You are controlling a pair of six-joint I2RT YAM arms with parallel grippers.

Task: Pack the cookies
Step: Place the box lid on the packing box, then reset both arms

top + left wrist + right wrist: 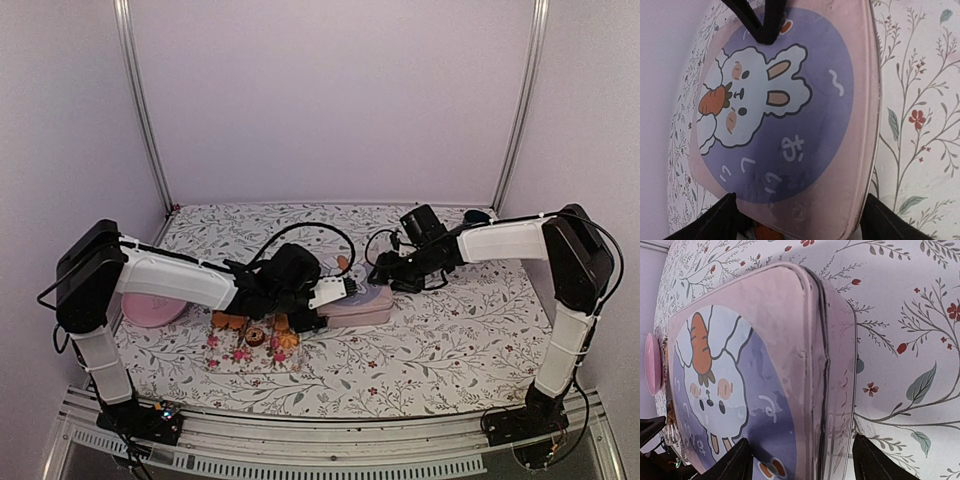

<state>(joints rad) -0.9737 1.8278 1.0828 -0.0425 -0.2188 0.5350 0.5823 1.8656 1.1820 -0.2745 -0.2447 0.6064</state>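
A pink box (pixel 368 310) sits mid-table, its lid (pixel 790 125) printed with a white rabbit and a carrot. My left gripper (pixel 335 298) (pixel 797 215) reaches over it from the left, with its open fingers around the box's front left corner. My right gripper (pixel 400 280) (pixel 800 455) holds the box's right end; one finger rests against the pink side wall (pixel 840 365), the other at the lid (pixel 765 340). Several cookies (pixel 255 335), orange-tan and dark, lie on a floral napkin left of the box. Something orange (pixel 765 232) lies on the napkin beside the box.
A pink plate (pixel 150 310) (pixel 651 365) lies at the left behind my left arm. A dark object (pixel 477 216) stands at the back right corner. Frame posts rise at both back corners.
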